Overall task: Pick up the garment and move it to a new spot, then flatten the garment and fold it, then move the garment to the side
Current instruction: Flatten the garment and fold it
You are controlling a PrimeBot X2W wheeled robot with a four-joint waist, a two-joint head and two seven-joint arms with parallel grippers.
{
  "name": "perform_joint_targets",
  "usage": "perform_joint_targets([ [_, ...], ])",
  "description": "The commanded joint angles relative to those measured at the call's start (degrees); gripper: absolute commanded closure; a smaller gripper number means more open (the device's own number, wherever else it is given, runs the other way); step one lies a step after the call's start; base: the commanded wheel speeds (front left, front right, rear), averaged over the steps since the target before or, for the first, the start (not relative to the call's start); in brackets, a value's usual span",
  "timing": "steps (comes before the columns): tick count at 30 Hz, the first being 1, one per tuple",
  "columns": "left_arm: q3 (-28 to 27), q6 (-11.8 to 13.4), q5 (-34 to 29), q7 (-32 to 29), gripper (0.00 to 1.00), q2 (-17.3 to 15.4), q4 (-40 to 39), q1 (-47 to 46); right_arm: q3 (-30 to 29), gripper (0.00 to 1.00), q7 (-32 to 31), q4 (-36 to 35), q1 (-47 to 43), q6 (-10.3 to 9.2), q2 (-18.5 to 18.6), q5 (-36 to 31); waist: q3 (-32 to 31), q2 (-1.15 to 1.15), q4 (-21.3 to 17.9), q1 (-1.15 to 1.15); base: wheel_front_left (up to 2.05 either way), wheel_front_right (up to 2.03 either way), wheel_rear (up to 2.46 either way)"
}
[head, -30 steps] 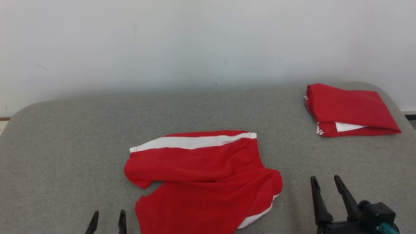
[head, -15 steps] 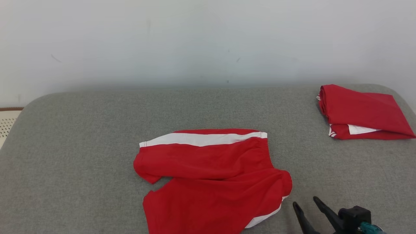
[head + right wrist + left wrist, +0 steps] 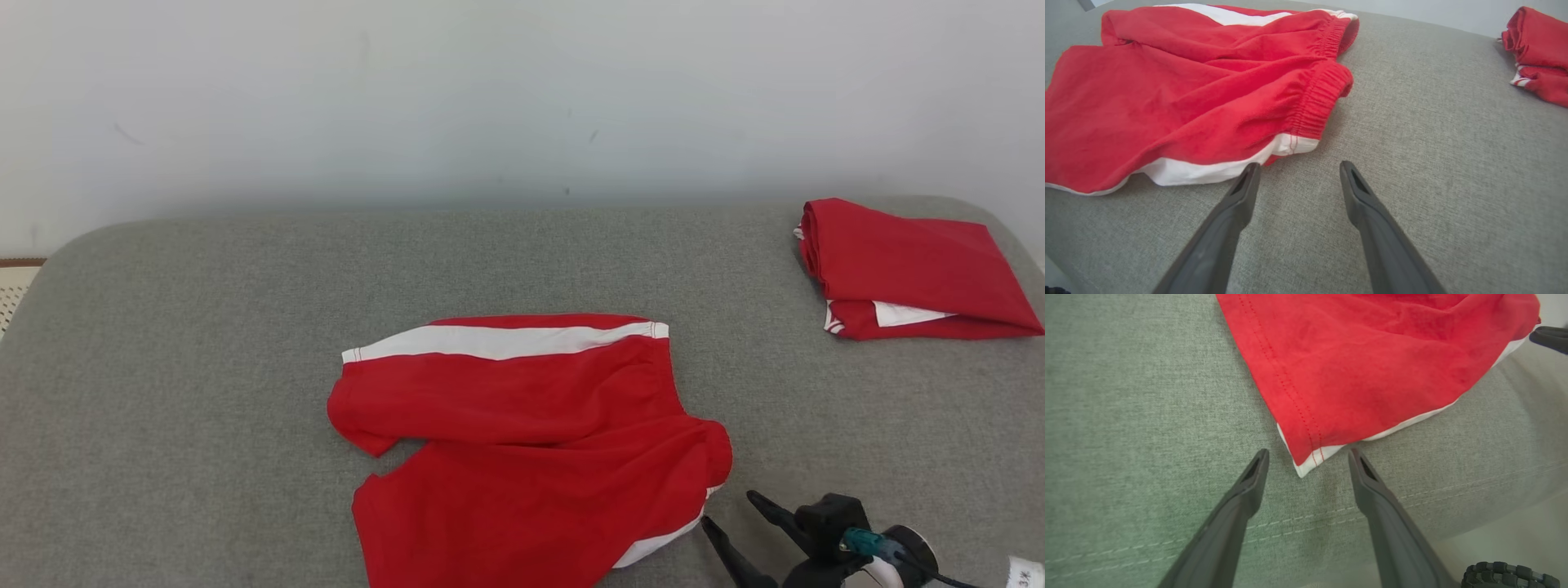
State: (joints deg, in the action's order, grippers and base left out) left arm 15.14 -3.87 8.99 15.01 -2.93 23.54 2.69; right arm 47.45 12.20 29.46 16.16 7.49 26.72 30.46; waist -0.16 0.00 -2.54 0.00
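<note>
Grey padded bench (image 3: 204, 367): red shorts (image 3: 522, 425) lie rumpled at the middle of its front edge. Left gripper (image 3: 1308, 454), fingers spread, flanks a hem corner (image 3: 1306, 463); right gripper (image 3: 1299, 164), likewise spread, sits just beside the waistband (image 3: 1318, 102). Folded red garment (image 3: 906, 261) occupies the far right corner.

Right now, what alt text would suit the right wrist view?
Red shorts with white stripes lie rumpled on a grey surface, their waistband just ahead of the open right tool. A folded red garment sits at the view's upper right.
</note>
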Motion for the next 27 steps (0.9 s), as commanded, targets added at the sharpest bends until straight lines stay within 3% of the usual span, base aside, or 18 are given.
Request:
perform_joint_targets([
  [1,0.9,-0.2,0.7,0.2,0.00,0.0,1.1,-0.9,2.5,0.00,0.5,1.7,2.4,0.01,-0.4,0.8,0.3,0.00,0.0,0.00,0.00,0.00,0.00],
  [13,3.0,1.3,1.8,0.2,0.00,0.0,3.5,-4.1,14.9,0.00,1.7,9.8,12.1,0.01,-0.1,6.7,1.6,0.00,1.8,0.00,0.00,0.00,0.00],
  [17,4.6,0.6,3.0,0.2,0.00,0.0,4.9,-5.5,18.8,0.00,2.1,11.3,14.3,0.01,0.0,9.8,2.0,0.00,2.4,0.00,0.00,0.00,0.00],
  [18,5.0,0.5,3.6,0.2,0.30,0.0,5.7,-5.6,19.7,0.00,2.1,11.6,14.7,0.01,0.1,10.6,2.1,0.00,2.6,0.00,0.00,0.00,0.00],
  [19,5.4,0.5,4.0,0.2,0.75,0.0,6.3,-6.0,20.4,0.40,2.2,11.8,15.0,0.01,0.2,11.4,2.2,0.00,2.8,0.00,0.00,0.00,0.00],
  [20,5.6,0.5,4.3,0.1,1.00,0.0,6.6,-6.4,21.1,0.91,2.4,12.0,15.2,0.01,0.2,12.1,2.3,0.00,2.9,0.00,0.00,0.00,0.00],
  [21,5.9,0.6,4.5,0.1,1.00,0.0,6.8,-6.7,21.7,1.00,2.5,12.1,15.5,0.01,0.3,12.7,2.3,0.00,3.0,0.00,0.00,0.00,0.00],
  [27,6.0,1.1,4.8,0.1,1.00,0.0,4.9,-6.2,23.3,1.00,3.0,11.6,14.9,0.01,1.1,16.7,2.0,0.00,3.3,0.00,0.00,0.00,0.00],
])
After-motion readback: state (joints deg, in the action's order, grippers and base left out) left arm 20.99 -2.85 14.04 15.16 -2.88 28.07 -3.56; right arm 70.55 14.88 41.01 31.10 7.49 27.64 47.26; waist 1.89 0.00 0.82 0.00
